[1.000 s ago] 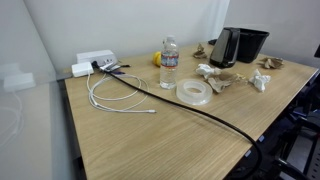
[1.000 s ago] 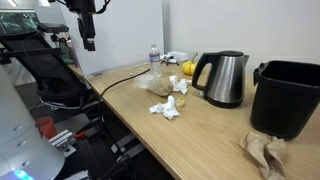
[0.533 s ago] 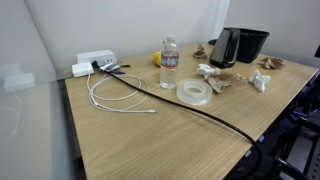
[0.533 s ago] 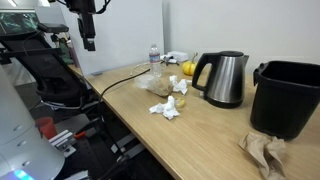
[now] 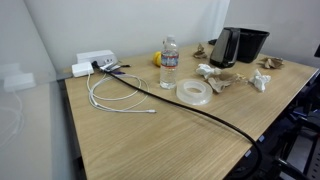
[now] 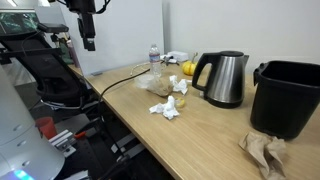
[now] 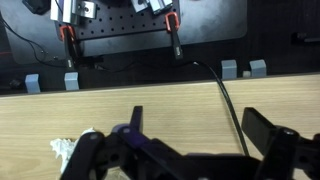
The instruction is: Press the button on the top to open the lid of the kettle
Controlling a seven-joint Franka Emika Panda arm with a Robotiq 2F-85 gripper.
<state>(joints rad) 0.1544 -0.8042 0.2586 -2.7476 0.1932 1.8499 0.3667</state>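
Observation:
The kettle stands upright on the wooden table, with a steel-grey side, black handle and black base. In an exterior view it looks dark, in front of a black tub. Its round black lid lies shut on top. My gripper hangs above the table's far end, well away from the kettle. In the wrist view its fingers are spread apart and empty above bare wood and a black cable. The kettle is out of the wrist view.
A black tub stands beside the kettle. A water bottle, tape roll, white cables, crumpled paper, a yellow fruit and brown paper lie on the table. A black cable crosses it.

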